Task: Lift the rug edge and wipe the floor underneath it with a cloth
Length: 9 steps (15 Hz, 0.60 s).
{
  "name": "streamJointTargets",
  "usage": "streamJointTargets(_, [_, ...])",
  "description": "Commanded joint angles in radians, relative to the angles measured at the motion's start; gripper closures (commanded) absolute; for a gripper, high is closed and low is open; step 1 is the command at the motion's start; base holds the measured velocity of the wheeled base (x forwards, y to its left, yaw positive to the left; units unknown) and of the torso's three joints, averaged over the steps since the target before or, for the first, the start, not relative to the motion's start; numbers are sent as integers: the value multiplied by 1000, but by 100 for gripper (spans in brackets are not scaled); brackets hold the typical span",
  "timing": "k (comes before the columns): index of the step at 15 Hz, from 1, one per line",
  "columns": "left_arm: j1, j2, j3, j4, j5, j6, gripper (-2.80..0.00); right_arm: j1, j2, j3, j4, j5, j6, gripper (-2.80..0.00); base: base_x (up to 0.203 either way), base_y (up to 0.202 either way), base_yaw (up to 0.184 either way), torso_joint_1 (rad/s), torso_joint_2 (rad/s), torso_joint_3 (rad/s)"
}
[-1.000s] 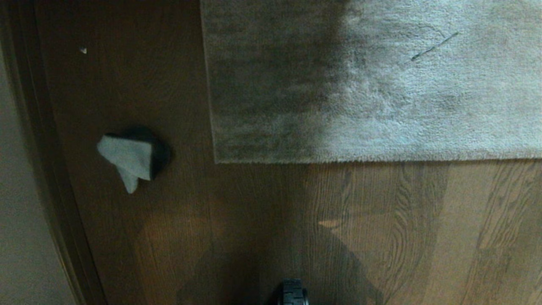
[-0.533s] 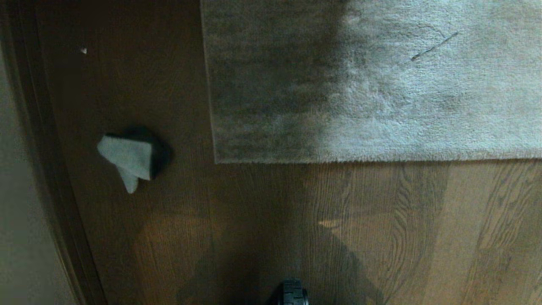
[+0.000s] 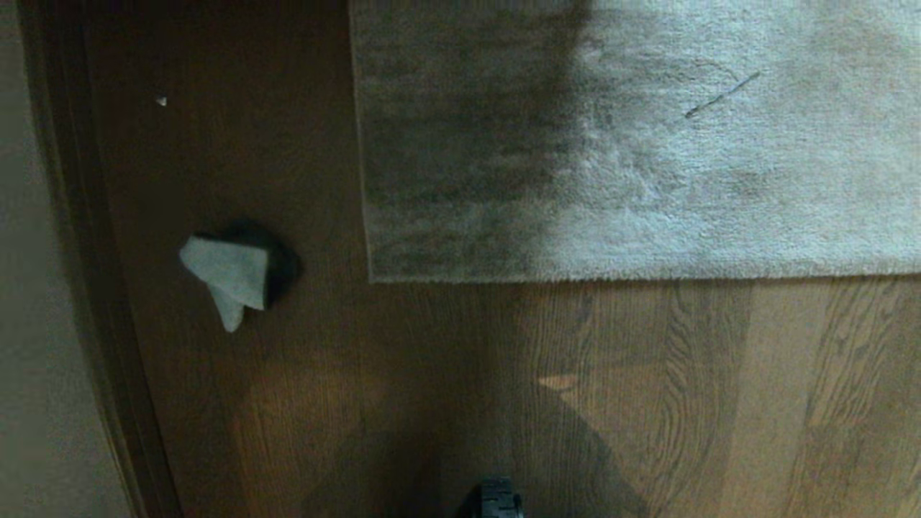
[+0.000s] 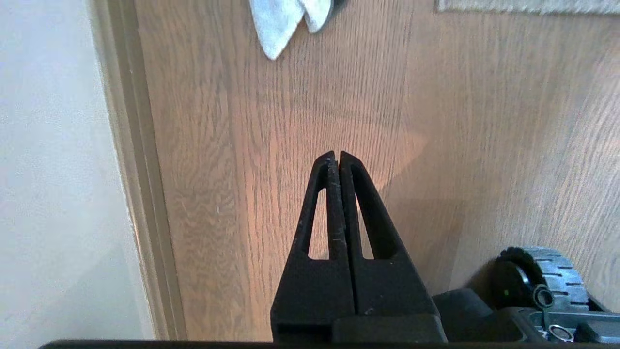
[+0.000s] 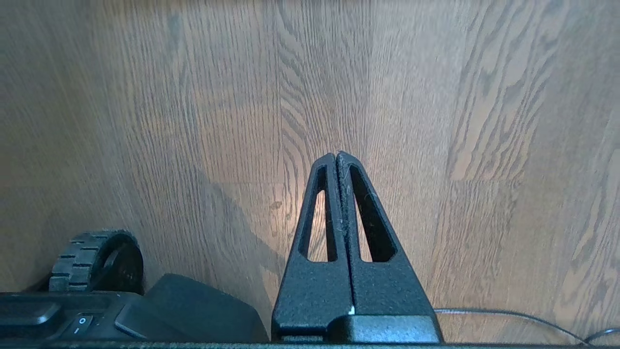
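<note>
Currently the rug edge [image 3: 575,276] lies flat on the floor [image 3: 446,374], its near-left corner at mid-scene. Well left of that corner sits the cloth [image 3: 229,277], crumpled on the planks, near the baseboard [image 3: 86,302]. Left gripper [image 4: 338,156] hangs over bare floor near the baseboard, jaws pressed together, holding nothing. Right gripper [image 5: 336,157] likewise, jaws closed and empty. A base wheel [image 5: 97,261] shows beside it.

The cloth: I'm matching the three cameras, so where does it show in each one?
Head view: the cloth lies on the floor, left of the rug edge.
Left wrist view: at the top edge.
Right wrist view: not in it.
Shared landmark: the floor.
</note>
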Motion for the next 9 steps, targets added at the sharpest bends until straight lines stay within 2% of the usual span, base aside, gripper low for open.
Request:
streamJointTargets(1, [0,0,-1,-1,0,0,0,0,1,0,0,0,0,0,0,0,0,0,2,196])
streamJointTargets(9, [0,0,1,0,0,-2,0,0,1,0,0,0,0,0,0,0,0,2,4,201])
